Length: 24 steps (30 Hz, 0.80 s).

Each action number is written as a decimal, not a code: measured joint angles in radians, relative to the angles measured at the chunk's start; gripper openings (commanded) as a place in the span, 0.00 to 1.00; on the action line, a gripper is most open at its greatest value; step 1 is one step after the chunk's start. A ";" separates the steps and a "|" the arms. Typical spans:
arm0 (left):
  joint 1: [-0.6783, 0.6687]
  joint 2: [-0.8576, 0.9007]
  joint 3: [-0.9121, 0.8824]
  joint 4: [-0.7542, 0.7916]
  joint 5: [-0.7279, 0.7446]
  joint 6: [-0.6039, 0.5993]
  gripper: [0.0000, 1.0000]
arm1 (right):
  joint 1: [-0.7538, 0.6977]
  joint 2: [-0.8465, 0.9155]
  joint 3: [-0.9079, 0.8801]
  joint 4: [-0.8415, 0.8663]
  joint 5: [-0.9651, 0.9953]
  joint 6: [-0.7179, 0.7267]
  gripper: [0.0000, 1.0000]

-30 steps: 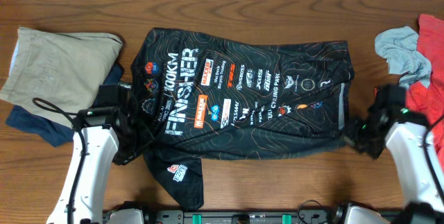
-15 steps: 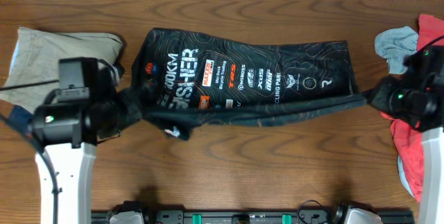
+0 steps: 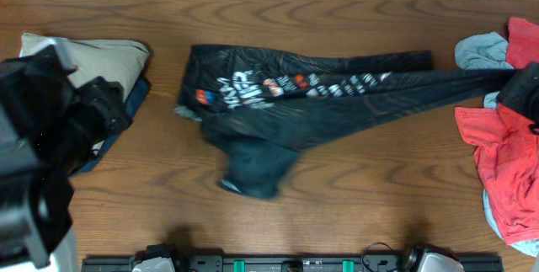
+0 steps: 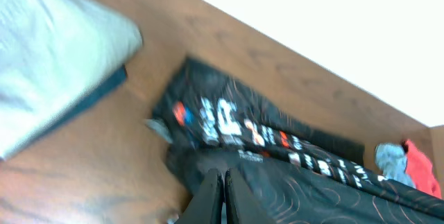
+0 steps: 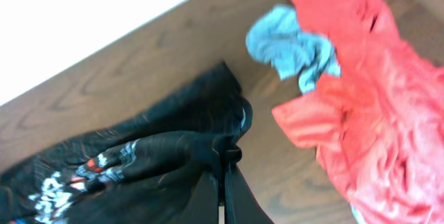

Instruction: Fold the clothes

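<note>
**Jersey** [image 3: 286,104]: black, with orange contour lines and white and orange logos. It is bunched lengthwise across the middle of the surface [image 3: 337,213]. The lettered band faces up along the far side, and a dark flap sags toward the near edge. The right end is drawn out into a narrow strip that runs to the right edge of the overhead view and meets the right jaws there.

**Right jaws**: closed and pinching a gathered fold of the jersey's black fabric at their tips, as the right wrist view shows. The rest of the jersey trails away to their left.

**Left jaws**: pressed together with no gap between them. In the left wrist view, contour-lined fabric lies directly behind the tips, but whether any is gripped cannot be told. In the overhead view the left arm [image 3: 42,146] looms large and blurred at the left, apart from the jersey's left end.

**Beige garment** [image 3: 88,57]: folded, at far left, lying on a navy garment [image 3: 133,104].

**Red garment** [image 3: 505,162]: crumpled at far right, just beside the right jaws.

**Grey-blue cloth** [image 3: 480,53]: crumpled, touching the red garment on the far side.
</note>
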 measured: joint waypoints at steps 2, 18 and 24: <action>0.010 -0.005 0.033 0.004 0.000 0.010 0.06 | 0.000 0.000 0.033 0.008 0.000 -0.005 0.01; -0.119 0.145 -0.085 -0.154 0.122 0.017 0.09 | 0.000 0.077 0.058 -0.081 0.000 -0.012 0.01; -0.282 0.262 -0.238 -0.068 0.134 0.028 0.41 | 0.000 0.081 0.058 -0.085 0.001 -0.015 0.01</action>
